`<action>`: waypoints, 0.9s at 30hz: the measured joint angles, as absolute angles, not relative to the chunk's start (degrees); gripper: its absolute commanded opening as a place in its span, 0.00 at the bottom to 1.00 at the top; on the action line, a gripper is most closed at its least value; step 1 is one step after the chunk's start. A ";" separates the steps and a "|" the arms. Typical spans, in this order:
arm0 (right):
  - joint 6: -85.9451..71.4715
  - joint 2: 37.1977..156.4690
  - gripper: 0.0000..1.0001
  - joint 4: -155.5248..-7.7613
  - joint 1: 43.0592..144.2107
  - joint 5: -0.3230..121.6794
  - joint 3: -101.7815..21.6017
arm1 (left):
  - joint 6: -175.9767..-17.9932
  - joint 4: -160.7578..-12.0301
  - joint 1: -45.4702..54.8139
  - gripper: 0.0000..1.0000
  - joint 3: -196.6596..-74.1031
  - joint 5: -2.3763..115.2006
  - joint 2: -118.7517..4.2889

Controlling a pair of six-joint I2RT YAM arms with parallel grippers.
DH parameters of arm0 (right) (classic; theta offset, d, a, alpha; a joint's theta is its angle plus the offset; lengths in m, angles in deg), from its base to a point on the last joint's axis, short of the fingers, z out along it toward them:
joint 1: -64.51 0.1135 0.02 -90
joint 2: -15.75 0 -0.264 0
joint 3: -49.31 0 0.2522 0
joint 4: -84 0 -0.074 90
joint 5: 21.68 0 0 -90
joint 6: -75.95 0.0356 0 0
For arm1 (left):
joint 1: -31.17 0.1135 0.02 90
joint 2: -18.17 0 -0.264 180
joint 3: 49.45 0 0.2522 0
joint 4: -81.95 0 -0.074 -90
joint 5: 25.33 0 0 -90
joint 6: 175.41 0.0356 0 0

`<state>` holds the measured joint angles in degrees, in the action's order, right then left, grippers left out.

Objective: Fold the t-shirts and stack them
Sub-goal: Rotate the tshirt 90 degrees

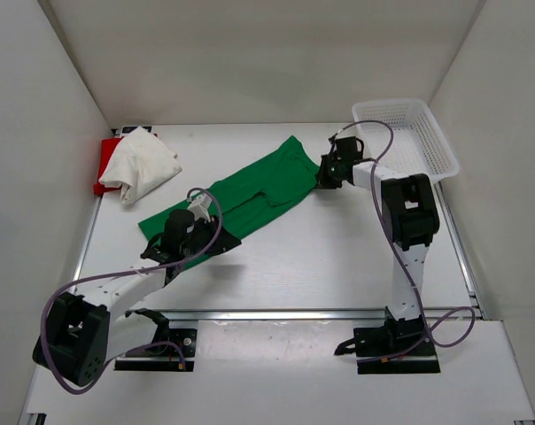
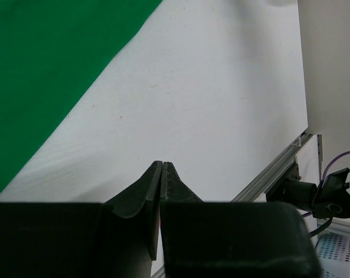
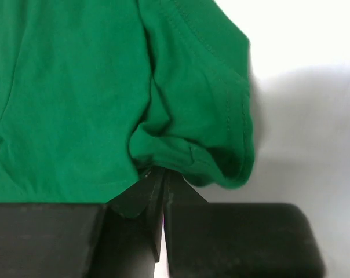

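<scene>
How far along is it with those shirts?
Early on. Nothing looks finished: the white t-shirt lies rumpled on the red t-shirt. In hand: the right gripper pinches the green t-shirt, stretched into a long strip. To do: finishing its folds, then stacking.

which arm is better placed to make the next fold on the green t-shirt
Right: the right end effector is pinched on the green t-shirt at its far end. The left end effector is shut on nothing over bare table beside the cloth.
</scene>
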<state>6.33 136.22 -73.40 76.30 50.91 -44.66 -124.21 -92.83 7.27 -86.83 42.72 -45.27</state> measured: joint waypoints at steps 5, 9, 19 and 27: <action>5.00 141.40 0.00 -67.78 76.06 52.53 -56.42 | -123.73 -90.75 7.40 0.16 -89.98 42.54 -46.66; 4.82 131.30 0.00 -68.41 76.39 54.95 -47.74 | -122.94 -90.07 5.43 0.15 -93.06 42.85 -47.87; 14.64 111.10 0.26 -87.87 98.24 50.56 -16.11 | -121.50 -85.28 7.73 0.18 -95.99 42.65 -47.14; 23.36 125.81 0.40 -95.63 107.69 52.13 -22.93 | -121.33 -83.30 11.64 0.20 -96.27 41.56 -39.65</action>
